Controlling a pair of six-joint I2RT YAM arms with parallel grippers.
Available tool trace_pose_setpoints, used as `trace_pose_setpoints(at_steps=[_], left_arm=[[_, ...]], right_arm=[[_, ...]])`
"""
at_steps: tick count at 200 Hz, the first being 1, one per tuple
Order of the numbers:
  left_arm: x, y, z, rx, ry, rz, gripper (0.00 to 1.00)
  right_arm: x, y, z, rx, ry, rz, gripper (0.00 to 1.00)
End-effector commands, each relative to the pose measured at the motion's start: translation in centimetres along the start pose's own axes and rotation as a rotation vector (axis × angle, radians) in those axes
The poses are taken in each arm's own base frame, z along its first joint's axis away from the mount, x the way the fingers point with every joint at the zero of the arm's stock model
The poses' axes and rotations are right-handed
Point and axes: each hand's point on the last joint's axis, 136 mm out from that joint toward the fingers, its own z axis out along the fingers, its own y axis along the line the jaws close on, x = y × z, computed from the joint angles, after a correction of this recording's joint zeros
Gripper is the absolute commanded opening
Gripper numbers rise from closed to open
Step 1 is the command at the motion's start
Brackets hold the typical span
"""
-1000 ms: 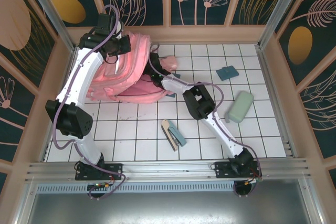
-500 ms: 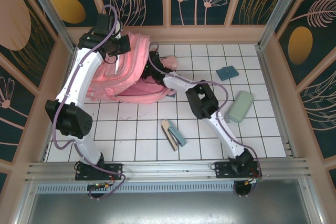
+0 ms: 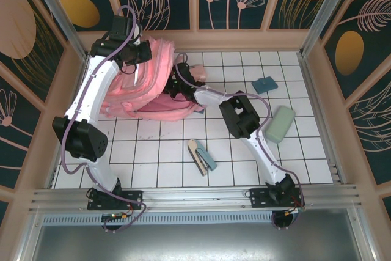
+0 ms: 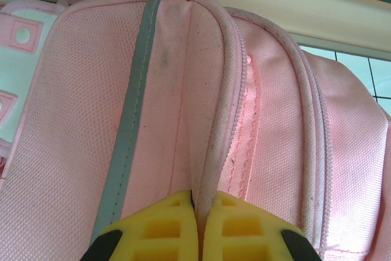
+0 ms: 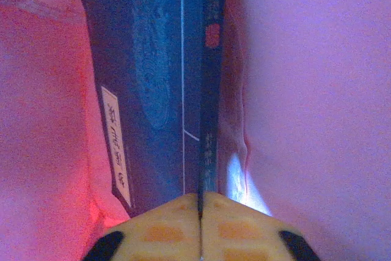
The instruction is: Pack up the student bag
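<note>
— Starting from the left, what holds the student bag (image 3: 149, 87)?
— The left gripper (image 4: 197, 203), its yellow fingers pressed together on a fold of the pink rim beside a grey reflective strip. It probably lifts that edge to keep the mouth open. The bag slumps at about 10 o'clock on the white tiled table (image 3: 159, 151).

— And the right arm?
— It reaches toward 11 o'clock into the bag's opening. The right gripper (image 5: 200, 203) sits inside pink fabric, fingers closed tight, with the thin edge of a dark blue book (image 5: 153, 90) running into the seam between them. Whether a sliver of cover is nipped, I cannot tell. The book stands on edge along the inner wall, likely to save room.

— What waits outside?
— A tan and teal stapler at 6 o'clock, a small teal case (image 3: 264, 84) at 2 o'clock, and a pale green pencil case (image 3: 279, 124) at 3 o'clock, well apart.

— What changed in the last second?
— The right arm sank lower, its elbow swinging right. The left arm, the bag and the loose items kept their places.
</note>
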Motion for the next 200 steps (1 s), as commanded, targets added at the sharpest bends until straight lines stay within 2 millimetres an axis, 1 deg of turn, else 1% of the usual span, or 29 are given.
trace_pose_setpoints(at_steps=[1,18,44,65,79,101,117,129,155,165,177,184,195,200], left_arm=[[-4.1,-1.9,-3.2,0.081,-0.172,0.004,0.00],[-3.9,-2.0,-3.1,0.092,-0.166,0.001,0.00],[-3.4,-2.2,-2.7,0.114,-0.149,-0.009,0.00],[-3.0,-2.4,-2.6,0.134,-0.142,-0.018,0.00],[-3.0,-2.5,-2.6,0.137,-0.140,-0.017,0.00],[-3.0,-2.3,-2.9,0.124,-0.148,-0.010,0.00],[-3.1,-2.2,-2.9,0.122,-0.150,-0.009,0.00],[-3.0,-2.2,-2.6,0.121,-0.148,-0.009,0.00],[-3.1,-2.1,-2.3,0.117,-0.146,-0.011,0.00],[-3.1,-2.0,-2.3,0.112,-0.146,-0.010,0.00],[-3.1,-1.9,-2.3,0.109,-0.148,-0.008,0.00],[-3.1,-1.9,-2.3,0.106,-0.149,-0.006,0.00],[-3.1,-1.8,-2.2,0.102,-0.149,-0.003,0.00],[-3.1,-1.8,-2.2,0.102,-0.149,-0.003,0.00]], right_arm=[[0.1,2.2,-0.6,-0.060,0.009,-0.010,0.00],[0.2,2.8,0.3,-0.095,0.028,-0.009,0.00],[0.8,3.1,2.7,-0.128,0.073,-0.007,0.00],[1.2,2.5,4.5,-0.136,0.098,0.024,0.00],[1.6,1.9,5.0,-0.128,0.104,0.038,0.00],[1.5,2.8,4.2,-0.124,0.092,-0.014,0.00],[1.2,4.1,3.2,-0.141,0.074,-0.060,0.00],[1.0,5.0,2.6,-0.152,0.070,-0.084,0.03],[0.6,7.0,1.1,-0.162,0.072,-0.126,0.11],[0.6,7.9,0.3,-0.156,0.062,-0.159,0.18],[0.5,8.5,-0.6,-0.135,0.045,-0.188,0.27],[0.5,8.2,-1.1,-0.111,0.037,-0.193,0.30],[0.6,8.1,-1.9,-0.090,0.031,-0.198,0.31],[0.8,7.7,-2.0,-0.078,0.033,-0.195,0.31]])
